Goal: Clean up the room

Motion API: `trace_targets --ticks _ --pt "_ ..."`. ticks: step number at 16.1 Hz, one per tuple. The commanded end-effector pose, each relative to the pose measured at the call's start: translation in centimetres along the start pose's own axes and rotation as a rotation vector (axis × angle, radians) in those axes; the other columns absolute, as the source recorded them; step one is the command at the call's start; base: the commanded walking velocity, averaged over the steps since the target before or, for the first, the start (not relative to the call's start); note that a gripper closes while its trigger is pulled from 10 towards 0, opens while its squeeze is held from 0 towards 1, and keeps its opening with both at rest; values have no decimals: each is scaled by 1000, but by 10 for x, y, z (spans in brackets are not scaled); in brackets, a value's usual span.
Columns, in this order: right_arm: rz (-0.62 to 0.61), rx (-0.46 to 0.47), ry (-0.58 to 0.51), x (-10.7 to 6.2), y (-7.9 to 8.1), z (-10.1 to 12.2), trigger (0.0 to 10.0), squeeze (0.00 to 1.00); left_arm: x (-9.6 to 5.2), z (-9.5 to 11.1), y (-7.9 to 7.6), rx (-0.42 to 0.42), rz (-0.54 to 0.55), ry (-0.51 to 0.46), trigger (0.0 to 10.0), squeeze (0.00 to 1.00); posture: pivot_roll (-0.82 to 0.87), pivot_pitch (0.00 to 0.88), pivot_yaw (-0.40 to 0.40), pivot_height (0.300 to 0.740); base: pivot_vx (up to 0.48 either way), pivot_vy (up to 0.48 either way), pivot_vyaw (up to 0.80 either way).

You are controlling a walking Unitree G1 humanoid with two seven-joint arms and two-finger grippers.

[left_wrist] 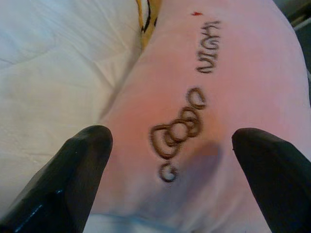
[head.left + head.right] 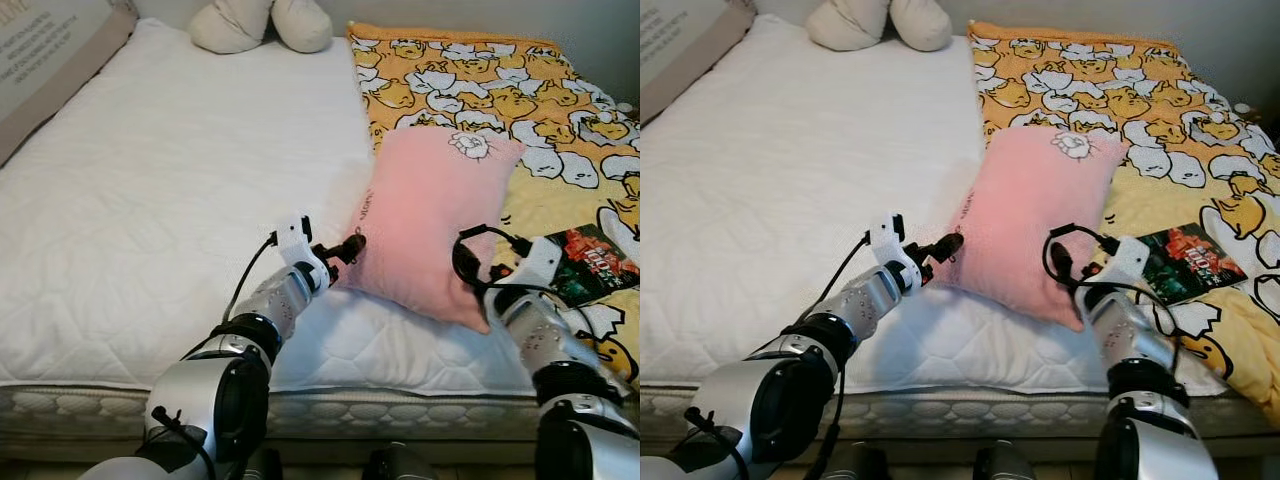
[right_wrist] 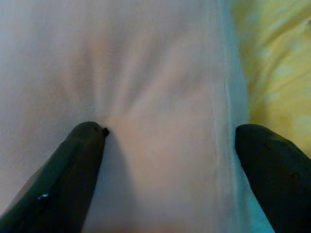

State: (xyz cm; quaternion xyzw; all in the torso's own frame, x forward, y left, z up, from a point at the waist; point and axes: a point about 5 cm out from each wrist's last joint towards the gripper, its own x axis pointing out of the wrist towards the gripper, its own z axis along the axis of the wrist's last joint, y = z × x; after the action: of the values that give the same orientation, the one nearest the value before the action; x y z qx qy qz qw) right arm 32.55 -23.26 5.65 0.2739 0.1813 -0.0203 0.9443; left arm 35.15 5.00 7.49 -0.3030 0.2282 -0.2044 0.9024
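Left eye view: a bed with a white quilted mattress cover takes up most of the scene. A yellow duvet printed with white cartoon figures covers the side of the bed on the robot's right. A pink pillow lies across the line where the duvet meets the white cover, its near corner toward the foot of the bed.

The left gripper is at the pillow's left edge. In the left wrist view its fingers stand wide apart, with the pink fabric and its dark embroidered lettering between them; nothing is clamped.

The right gripper is at the pillow's near right side. In the right wrist view its fingers are likewise spread, one tip pressing into the pink fabric and creasing it, with a strip of the yellow duvet to one side.

Other items noted: a dark printed booklet lies on the duvet just beside the right arm. A cream plush toy rests at the head of the bed. A tan cushion with printed text sits at the far left corner.
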Motion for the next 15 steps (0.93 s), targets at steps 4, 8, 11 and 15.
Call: trace_targets --ticks 4,8,11,15 --pt "119 10 80 5 21 -13 10000 0 5 -4 -14 125 -69 42 10000 0 -107 0 -12 695 0 0 0" --pt "148 18 82 5 26 -14 7451 0 6 -13 -18 160 -81 77 5333 0 -111 0 -11 695 0 0 0" --pt "196 22 80 2 35 -16 0 0 6 -20 -21 154 -82 91 0 0 -117 0 -12 695 0 0 0" --pt "282 30 96 -3 51 -20 0 0 8 -33 -32 109 -136 129 0 0 -130 0 -14 695 0 0 0"
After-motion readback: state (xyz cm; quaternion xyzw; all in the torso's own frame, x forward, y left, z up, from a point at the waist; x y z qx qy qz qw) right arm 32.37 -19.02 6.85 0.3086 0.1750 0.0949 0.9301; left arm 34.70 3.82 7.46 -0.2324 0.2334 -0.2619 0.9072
